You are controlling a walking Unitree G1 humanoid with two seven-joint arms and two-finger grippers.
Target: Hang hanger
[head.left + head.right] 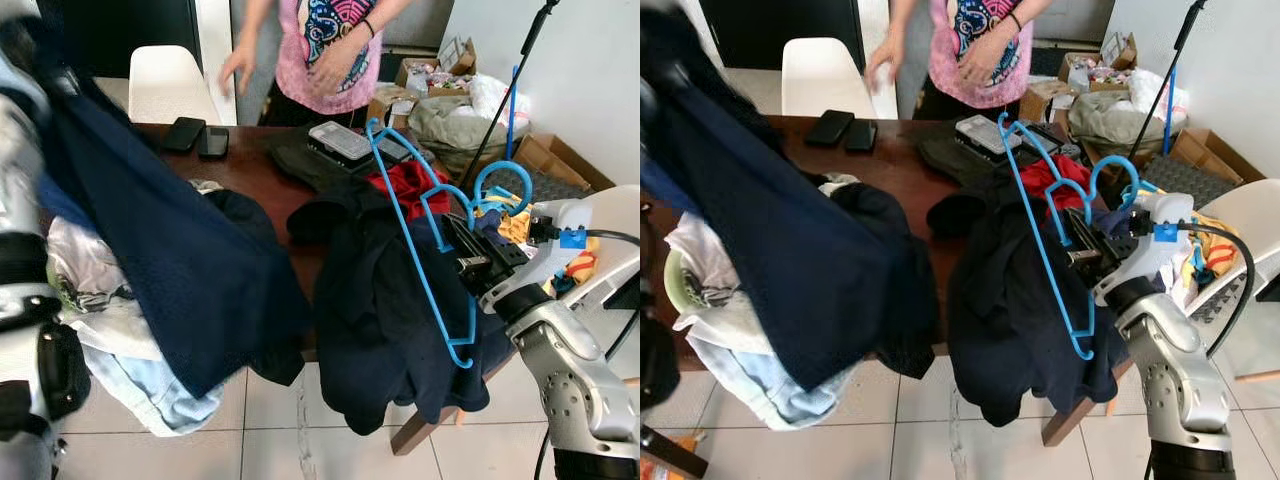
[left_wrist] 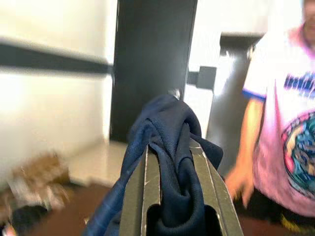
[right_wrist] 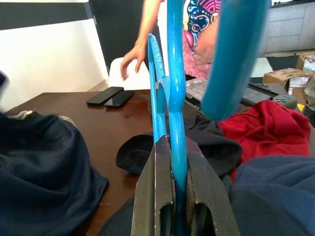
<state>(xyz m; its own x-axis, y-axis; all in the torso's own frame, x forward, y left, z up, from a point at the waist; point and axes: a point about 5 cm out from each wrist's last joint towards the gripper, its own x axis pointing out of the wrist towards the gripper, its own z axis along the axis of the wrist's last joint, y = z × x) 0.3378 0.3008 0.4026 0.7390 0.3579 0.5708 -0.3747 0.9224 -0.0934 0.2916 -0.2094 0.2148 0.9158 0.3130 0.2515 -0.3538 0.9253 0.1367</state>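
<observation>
Progress looks partial: the right gripper [image 1: 470, 262] is clamped tight on the blue hanger [image 1: 425, 250], holding it raised over the clothes-strewn table [image 1: 255, 175], while the left gripper [image 2: 181, 196] pinches a bunched navy garment [image 1: 170, 260] held high. Garment and hanger stay well apart; threading and hanging remain. A person [image 1: 325, 50] stands behind.

Bright even daylight; 2 head views sharp; left wrist view blurry, bg prob. overexposed.
</observation>
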